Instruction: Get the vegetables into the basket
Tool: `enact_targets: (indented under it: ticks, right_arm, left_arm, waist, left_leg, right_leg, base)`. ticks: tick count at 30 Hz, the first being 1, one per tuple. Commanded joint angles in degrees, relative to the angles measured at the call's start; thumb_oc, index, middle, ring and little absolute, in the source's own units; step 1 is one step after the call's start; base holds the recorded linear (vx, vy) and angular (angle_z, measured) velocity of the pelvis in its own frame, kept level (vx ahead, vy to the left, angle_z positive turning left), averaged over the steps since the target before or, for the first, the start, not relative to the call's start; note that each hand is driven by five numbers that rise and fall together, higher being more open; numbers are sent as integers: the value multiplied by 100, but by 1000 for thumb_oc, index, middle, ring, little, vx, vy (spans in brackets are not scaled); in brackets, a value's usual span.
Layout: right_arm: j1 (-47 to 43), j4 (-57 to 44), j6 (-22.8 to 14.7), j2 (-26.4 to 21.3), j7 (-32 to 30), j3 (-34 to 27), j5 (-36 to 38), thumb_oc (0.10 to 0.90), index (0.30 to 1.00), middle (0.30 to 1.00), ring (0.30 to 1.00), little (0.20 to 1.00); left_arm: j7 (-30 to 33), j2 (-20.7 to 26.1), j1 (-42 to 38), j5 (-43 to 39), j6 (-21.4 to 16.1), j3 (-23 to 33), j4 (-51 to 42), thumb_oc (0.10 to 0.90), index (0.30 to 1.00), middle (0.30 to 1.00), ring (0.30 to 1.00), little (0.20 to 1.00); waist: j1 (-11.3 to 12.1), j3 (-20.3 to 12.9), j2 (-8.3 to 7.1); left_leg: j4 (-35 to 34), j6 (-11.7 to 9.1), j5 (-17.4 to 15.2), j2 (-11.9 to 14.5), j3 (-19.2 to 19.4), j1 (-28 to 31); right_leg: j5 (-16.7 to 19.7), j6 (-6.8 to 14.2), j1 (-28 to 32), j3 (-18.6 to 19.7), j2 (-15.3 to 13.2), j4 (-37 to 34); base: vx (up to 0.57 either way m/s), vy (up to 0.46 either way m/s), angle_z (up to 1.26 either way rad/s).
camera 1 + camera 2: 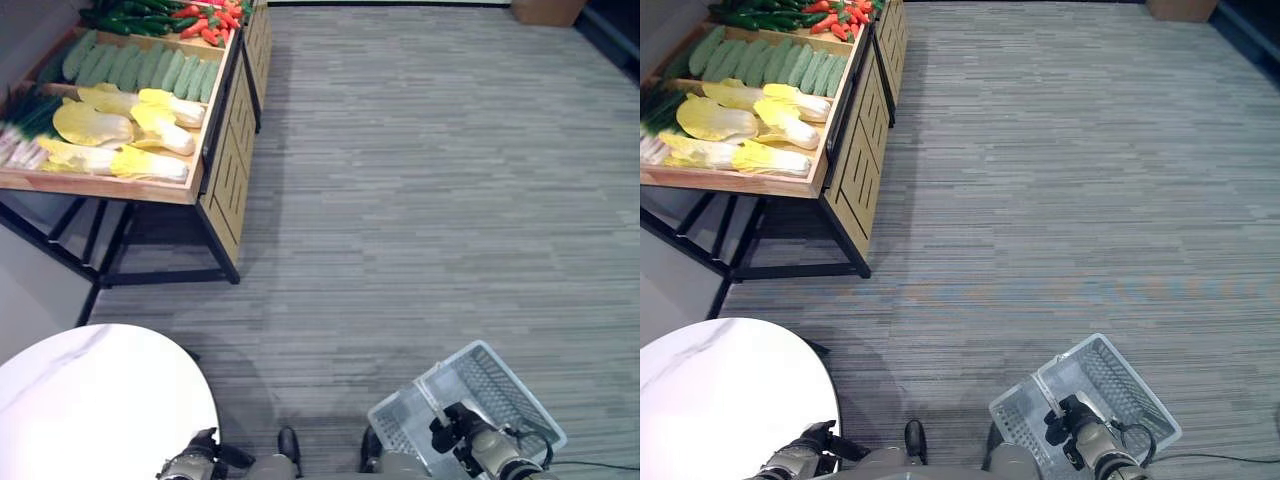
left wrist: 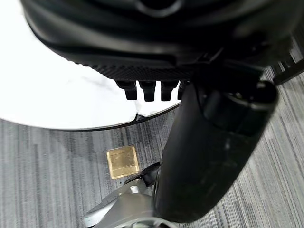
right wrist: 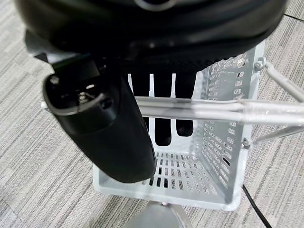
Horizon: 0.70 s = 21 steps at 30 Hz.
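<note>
**Basket in hand, produce stand well across the floor**

The right hand [image 3: 142,109] has its fingers curled under the metal handle [image 3: 213,110] of the white plastic basket [image 1: 500,385], which hangs at the lower right of the head views, empty as far as its perforated floor shows in the wrist view. Carrying by the handle keeps the basket's mouth upward and free for loading, likely why it is held so.

The vegetables lie at the upper left, well apart from the basket, on a slanted wooden display stand [image 1: 215,175]. Yellow-leafed napa cabbages [image 1: 95,125] fill the near tray; behind them runs a row of pale green cucumbers [image 1: 140,65], with red and green peppers [image 1: 190,18] at the top edge and green onions [image 1: 25,115] at the far left. The slope presents the produce toward a reaching arm.

The left hand [image 2: 213,142] hangs at the lower left beside a round white table [image 1: 90,400], fingers open and holding nothing. Judged from this layout, no vegetable has been collected yet; the stand must first be approached.
</note>
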Motion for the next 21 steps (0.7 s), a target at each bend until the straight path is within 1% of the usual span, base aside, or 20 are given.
enact_targets:
  ticks: [1,6,11,15,16,17,21]
  right_arm:
    - [-315,-230,-147,25,-44,173,41,400,300,300,300,300]
    - [-195,-219,-124,13,-75,139,77,400,300,300,300,300]
    - [-155,45,-132,63,-43,164,27,400,300,300,300,300]
    - [-126,248,-137,110,-35,94,65,400,300,300,300,300]
    - [-118,272,-133,116,-32,69,75,400,300,300,300,300]
    - [-107,289,-137,137,-42,15,136,400,300,300,300,300]
    - [-79,272,-148,140,-65,-84,220,400,300,300,300,300]
  left_arm:
    - [106,35,-347,81,83,115,280,900,1000,1000,1000,1000]
    - [123,-4,-318,171,103,72,321,900,1000,1000,1000,1000]
    - [153,-28,-267,173,102,86,375,900,1000,1000,1000,1000]
    - [167,-17,-226,144,68,108,405,900,1000,1000,1000,1000]
    - [156,-11,-222,145,73,118,415,900,1000,1000,1000,1000]
    - [159,-1,-210,119,56,137,415,900,1000,1000,1000,1000]
    - [180,5,-178,26,28,216,371,900,1000,1000,1000,1000]
  waist:
    - [106,219,-183]
    - [41,185,-222]
    - [31,151,-230]
    - [25,142,-229]
    - [26,148,-226]
    - [36,166,-214]
    - [57,196,-205]
  left_leg:
    - [7,169,-630,-406,-437,74]
    - [7,111,-629,-370,-530,141]
    - [7,106,-675,-362,-524,233]
    - [7,153,-735,-392,-502,285]
    - [7,174,-748,-403,-488,289]
    - [7,217,-780,-430,-448,280]
    - [7,277,-821,-466,-404,272]
  right_leg:
    - [-777,338,155,45,-115,590]
    - [-848,284,299,-48,-86,450]
    - [-835,290,447,-14,-71,307]
    - [-798,344,463,51,-104,333]
    - [-766,370,438,76,-118,362]
    - [-677,440,364,157,-147,425]
    - [-563,516,255,236,-187,547]
  base:
    - [26,-132,4]
    - [31,-88,20]
    - [44,-6,7]
    - [39,69,-2]
    - [25,171,-7]
    - [13,139,-7]
    - [18,142,-20]
